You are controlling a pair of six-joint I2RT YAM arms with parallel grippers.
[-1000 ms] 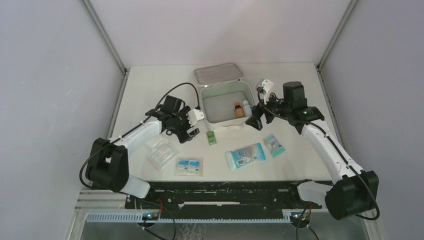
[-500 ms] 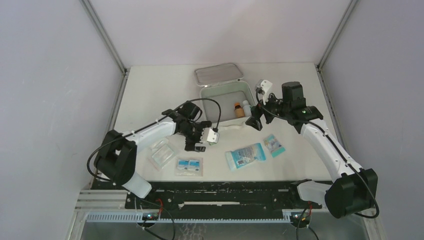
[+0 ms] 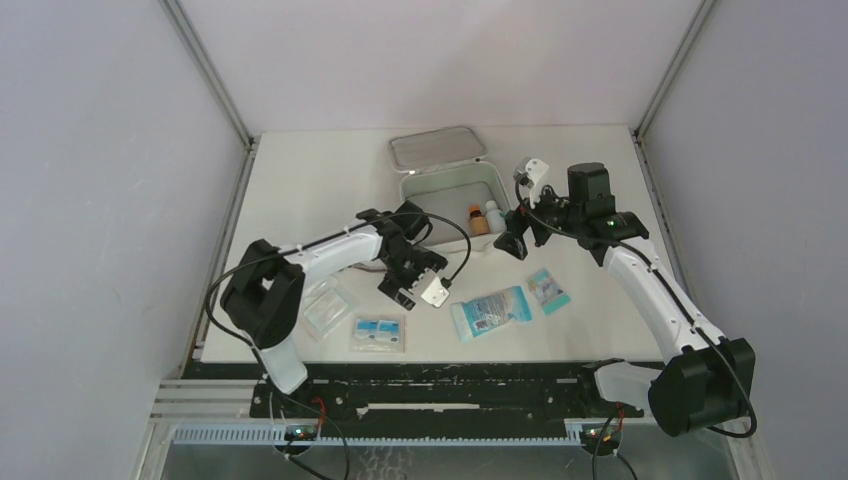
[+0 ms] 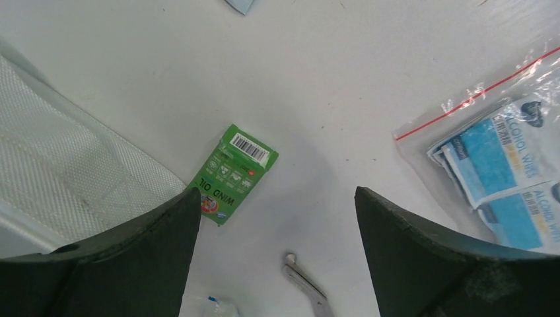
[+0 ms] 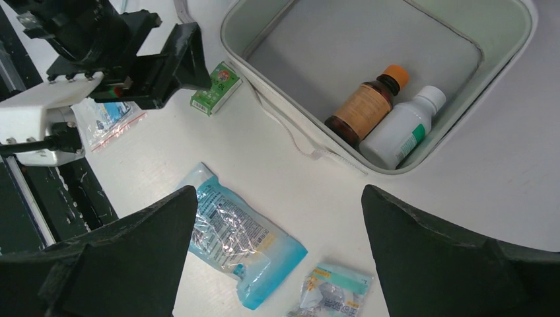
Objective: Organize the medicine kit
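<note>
My left gripper (image 4: 275, 211) hangs over the table with its jaws spread wide and nothing between them. The green Wind Oil box (image 4: 234, 173) lies flat below, close to one finger rather than centred in the gap. If I come down as I stand, I expect that finger to land on the box or push it away instead of closing around it. The box is thin and flat, so a low approach could scrape my fingertips along the table. It would also be easy to pinch only a corner and have the box twist out.

The medicine kit (image 3: 438, 212) sits open at the far middle of the table, with its lid (image 3: 437, 148) folded back behind it. A brown bottle with an orange cap (image 5: 363, 105) and a white bottle (image 5: 403, 129) lie side by side, touching, in its right corner. A careless drop there could knock them rolling.

My right gripper (image 5: 277, 198) is also wide open and empty, above the table just beside the kit's near wall. If both arms reach for the kit together, they could meet over it. A loose strap (image 5: 297, 135) trails along that near wall, and a finger could snag it and drag the soft case.
</note>
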